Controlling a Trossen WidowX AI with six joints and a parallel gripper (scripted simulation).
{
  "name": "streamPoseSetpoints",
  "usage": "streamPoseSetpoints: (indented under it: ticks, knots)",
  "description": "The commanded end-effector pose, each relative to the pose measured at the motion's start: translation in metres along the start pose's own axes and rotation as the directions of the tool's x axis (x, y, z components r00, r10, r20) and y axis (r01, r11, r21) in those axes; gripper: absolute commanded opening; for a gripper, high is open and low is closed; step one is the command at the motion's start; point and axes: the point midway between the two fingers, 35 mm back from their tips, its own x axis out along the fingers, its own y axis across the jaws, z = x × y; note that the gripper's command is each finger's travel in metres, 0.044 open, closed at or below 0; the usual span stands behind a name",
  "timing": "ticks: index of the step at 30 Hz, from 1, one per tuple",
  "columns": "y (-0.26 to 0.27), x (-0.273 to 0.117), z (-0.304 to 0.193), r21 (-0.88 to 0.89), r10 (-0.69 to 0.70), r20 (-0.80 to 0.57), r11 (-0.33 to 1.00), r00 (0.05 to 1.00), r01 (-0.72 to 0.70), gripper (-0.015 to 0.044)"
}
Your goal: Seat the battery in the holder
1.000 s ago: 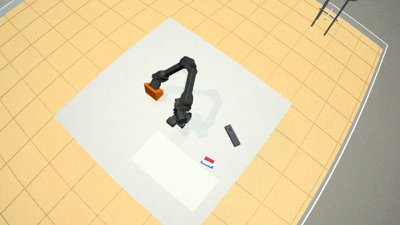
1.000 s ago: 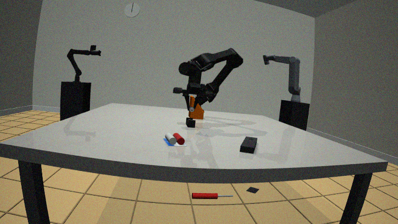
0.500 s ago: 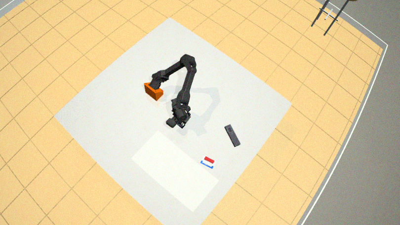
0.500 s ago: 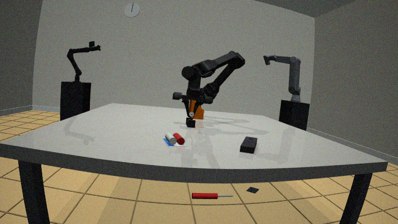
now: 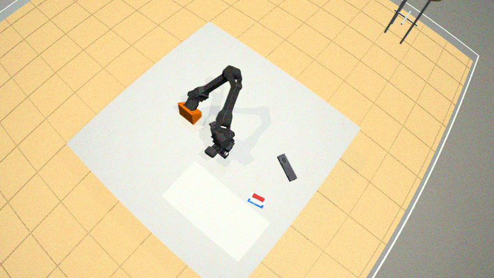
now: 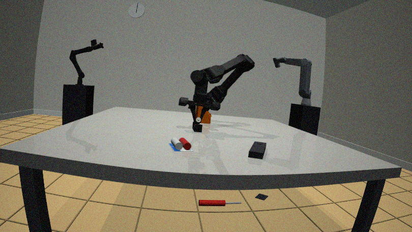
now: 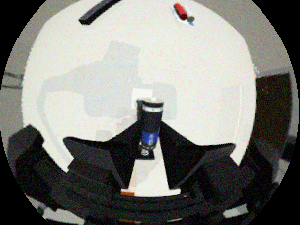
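Observation:
My gripper point(image 5: 224, 152) point(image 6: 198, 117) point(image 7: 150, 123) points down and is shut on the battery point(image 6: 198, 119) point(image 7: 151, 119), a dark cylinder with a blue band and silvery ends. In the wrist view the banded end is nearer the bottom of the picture. The holder point(image 6: 197, 128) point(image 7: 145, 156) is a small black block on the table, directly below the battery in the exterior view. In the wrist view the battery covers most of it; dark parts show at its upper left and beyond its lower end. The spring, the lip and any contact cannot be made out.
A red cylinder point(image 5: 258, 197) point(image 6: 184, 143) point(image 7: 180, 11) and a white cylinder point(image 6: 176, 143) lie side by side on a blue and white piece, towards the table's front. A long dark box point(image 5: 286, 167) point(image 6: 257, 150) point(image 7: 99, 11) lies further to the right.

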Motion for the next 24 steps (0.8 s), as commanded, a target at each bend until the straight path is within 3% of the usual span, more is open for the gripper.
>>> streamPoseSetpoints:
  ticks: [1, 24]
  knots:
    - [0.0002, 0.0021, -0.0017, 0.006, 0.002, 0.02, 1.0, 1.0, -0.003, 0.0075]
    - [-0.0003, 0.0097, -0.0087, 0.015, -0.011, 0.146, 1.0, 0.989, 0.009, 0.0075]
